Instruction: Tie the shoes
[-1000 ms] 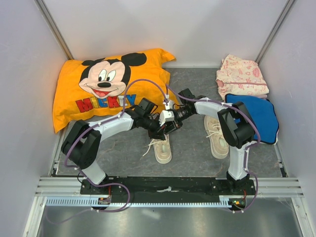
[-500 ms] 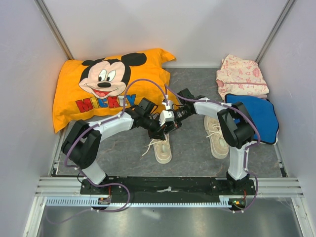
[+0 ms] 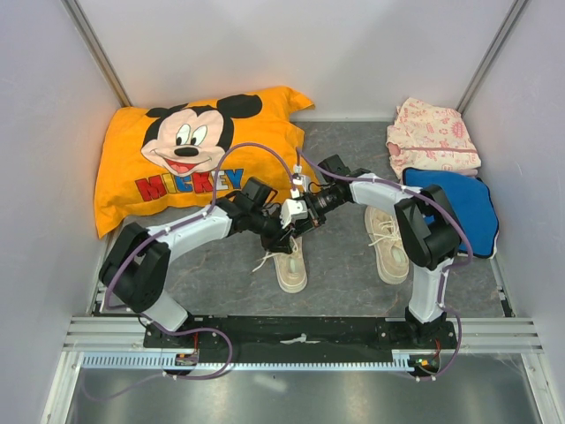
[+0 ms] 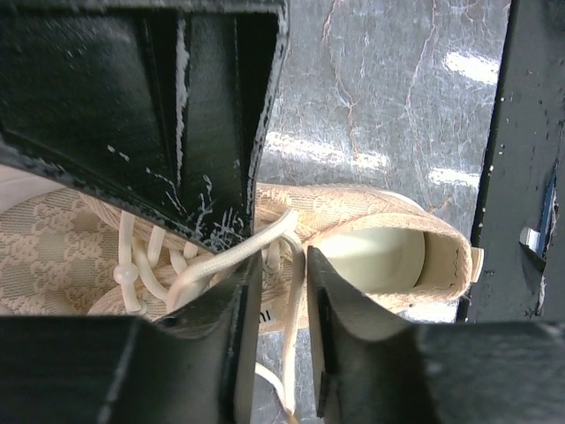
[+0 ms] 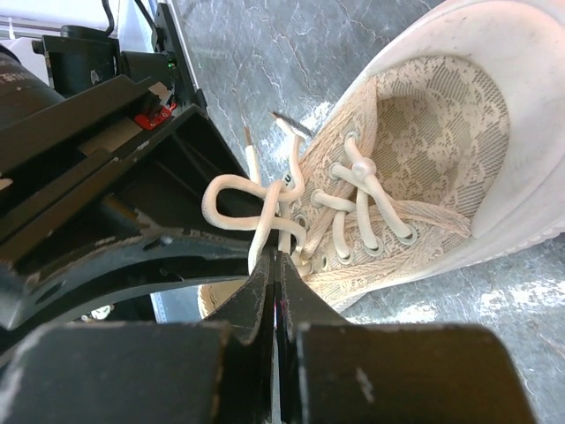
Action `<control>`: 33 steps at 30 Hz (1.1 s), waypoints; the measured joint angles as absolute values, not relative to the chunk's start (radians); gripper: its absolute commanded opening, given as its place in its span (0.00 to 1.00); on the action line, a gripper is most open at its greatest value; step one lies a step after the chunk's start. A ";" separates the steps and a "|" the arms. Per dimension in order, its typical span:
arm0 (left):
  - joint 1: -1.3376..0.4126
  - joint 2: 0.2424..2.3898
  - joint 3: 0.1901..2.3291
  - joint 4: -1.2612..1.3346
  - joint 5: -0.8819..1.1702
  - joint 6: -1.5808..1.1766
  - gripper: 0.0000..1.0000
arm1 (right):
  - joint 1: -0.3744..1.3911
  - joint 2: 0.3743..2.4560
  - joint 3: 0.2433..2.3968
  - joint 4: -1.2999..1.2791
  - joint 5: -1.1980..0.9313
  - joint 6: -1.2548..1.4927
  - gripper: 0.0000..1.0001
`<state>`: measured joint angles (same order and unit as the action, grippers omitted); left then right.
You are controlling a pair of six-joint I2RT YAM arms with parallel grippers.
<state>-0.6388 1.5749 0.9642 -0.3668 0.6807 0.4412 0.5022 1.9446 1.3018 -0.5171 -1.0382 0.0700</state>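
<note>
Two cream-beige shoes lie on the grey mat, one in the middle (image 3: 290, 268) and one to the right (image 3: 389, 246). Both grippers meet over the middle shoe's laces. My left gripper (image 3: 276, 231) (image 4: 281, 258) is open a little. A white lace (image 4: 221, 265) runs loosely through the gap between its fingers, above the shoe's opening (image 4: 380, 256). My right gripper (image 3: 300, 224) (image 5: 276, 256) is shut, pinching a lace strand just below a small loop (image 5: 234, 190) beside the eyelets of the shoe (image 5: 441, 159). The right shoe's laces lie loose.
An orange Mickey pillow (image 3: 190, 155) fills the back left. A folded pink cloth (image 3: 433, 132) and a blue cloth (image 3: 459, 208) lie at the back right, close to the right shoe. Pale walls close in both sides.
My left gripper has gone from shut to open around the lace. My right gripper has closed on the lace. The left arm's elbow has shifted slightly leftward.
</note>
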 measured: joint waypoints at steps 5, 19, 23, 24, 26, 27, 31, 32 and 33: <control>-0.631 1.547 0.947 -0.364 0.674 0.442 0.43 | 0.495 1.935 1.301 -0.517 -1.020 0.060 0.00; -0.612 1.484 0.890 -0.342 0.657 0.457 0.27 | 0.491 1.913 1.298 -0.516 -1.016 0.052 0.13; -0.612 1.510 0.896 -0.331 0.657 0.457 0.17 | 0.491 1.913 1.298 -0.516 -1.015 0.054 0.13; -0.612 1.514 0.898 -0.330 0.657 0.457 0.16 | 0.491 1.913 1.298 -0.516 -1.015 0.054 0.13; -0.612 1.518 0.902 -0.329 0.659 0.457 0.11 | 0.491 1.915 1.298 -0.516 -1.015 0.056 0.12; -0.612 1.518 0.903 -0.328 0.661 0.457 0.10 | 0.491 1.916 1.298 -0.516 -1.015 0.056 0.12; -0.612 1.518 0.910 -0.325 0.669 0.457 0.06 | 0.491 1.926 1.298 -0.516 -1.015 0.057 0.11; -0.612 1.518 0.912 -0.325 0.673 0.457 0.05 | 0.491 1.929 1.298 -0.516 -1.015 0.057 0.11; -0.612 1.518 0.914 -0.325 0.681 0.457 0.05 | 0.491 1.934 1.298 -0.516 -1.015 0.057 0.11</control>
